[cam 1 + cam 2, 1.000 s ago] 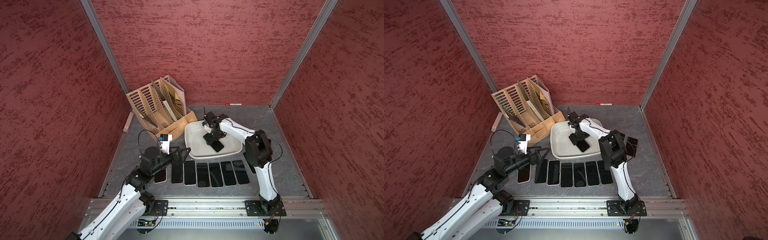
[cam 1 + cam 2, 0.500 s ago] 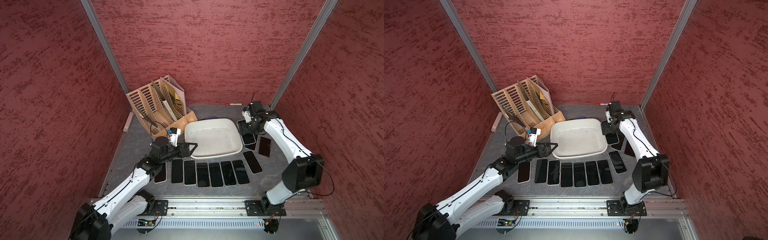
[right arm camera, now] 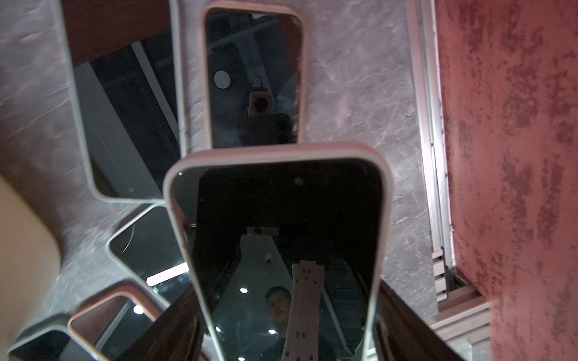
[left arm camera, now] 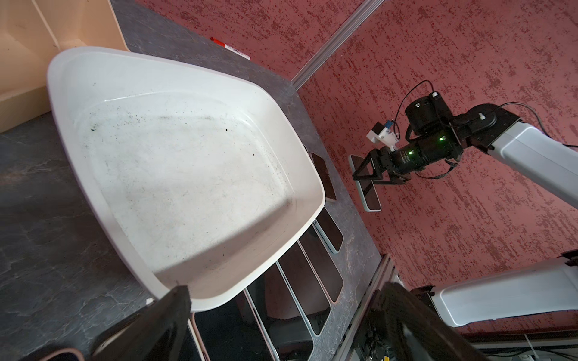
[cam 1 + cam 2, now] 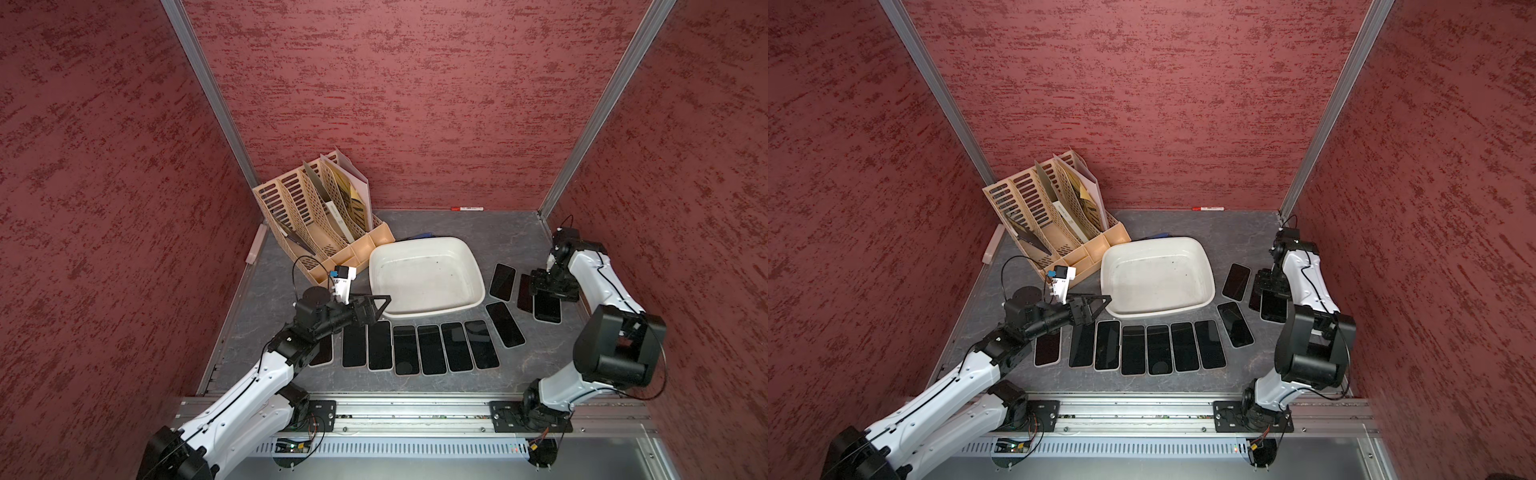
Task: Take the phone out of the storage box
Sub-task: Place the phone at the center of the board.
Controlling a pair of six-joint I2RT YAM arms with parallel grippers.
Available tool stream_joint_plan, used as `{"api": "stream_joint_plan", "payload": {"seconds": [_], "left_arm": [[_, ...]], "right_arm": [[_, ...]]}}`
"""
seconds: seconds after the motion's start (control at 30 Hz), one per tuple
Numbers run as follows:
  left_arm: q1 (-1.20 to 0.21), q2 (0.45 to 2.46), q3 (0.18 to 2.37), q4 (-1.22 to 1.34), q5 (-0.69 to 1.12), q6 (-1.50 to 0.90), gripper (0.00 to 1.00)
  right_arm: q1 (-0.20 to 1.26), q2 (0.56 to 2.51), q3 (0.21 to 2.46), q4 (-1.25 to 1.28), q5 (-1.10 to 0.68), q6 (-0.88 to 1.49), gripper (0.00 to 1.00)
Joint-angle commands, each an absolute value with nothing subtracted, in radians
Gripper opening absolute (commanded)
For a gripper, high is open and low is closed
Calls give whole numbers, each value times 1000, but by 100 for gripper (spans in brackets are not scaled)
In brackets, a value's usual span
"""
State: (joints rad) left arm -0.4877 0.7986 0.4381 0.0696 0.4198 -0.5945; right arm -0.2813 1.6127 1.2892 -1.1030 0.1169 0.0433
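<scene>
The storage box (image 5: pixel 424 309) (image 5: pixel 1156 311) (image 4: pixel 103 200) is a shallow off-white tub in mid-table, with nothing in it. To its right, my right gripper (image 5: pixel 555 291) (image 5: pixel 1273 289) (image 3: pixel 287 312) is shut on the phone (image 5: pixel 547 308) (image 5: pixel 1273 306) (image 3: pixel 287 225). This phone has a dark screen and a light case and is held low over the table, partly over another phone. It also shows from the side in the left wrist view (image 4: pixel 369 195). My left gripper (image 5: pixel 380 309) (image 5: pixel 1100 309) (image 4: pixel 284 290) stands open and holds nothing, at the box's front-left corner.
A row of several phones (image 5: pixel 419 347) lies in front of the box, and others (image 5: pixel 502 280) lie to its right. A beige slotted file organizer (image 5: pixel 320 220) stands at the back left. A red marker (image 5: pixel 467 208) lies against the back wall.
My right gripper has lifted the phone out of the box and carried it to the right side of the table, then forward. My left gripper has stayed near the box's front-left corner.
</scene>
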Motion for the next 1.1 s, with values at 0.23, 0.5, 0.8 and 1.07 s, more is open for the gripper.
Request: {"api": "stream_joint_plan", "payload": {"seconds": [0.23,0.5,0.8,1.07], "left_arm": [[-479,774,449,9,382,-566,100],[-478,822,476,11,386,-564,100],[-478,891,524,16,397,-557,100],[-477,896,570,-38,394,-533,100]], "right_arm": [[-384,1732,1156,-948,130,91,59],[-442,1749,1094,-890,108,85,59],[-481,1774,1094,-885,77,102,61],[-526,1763,1056,-843,21,127,69]]}}
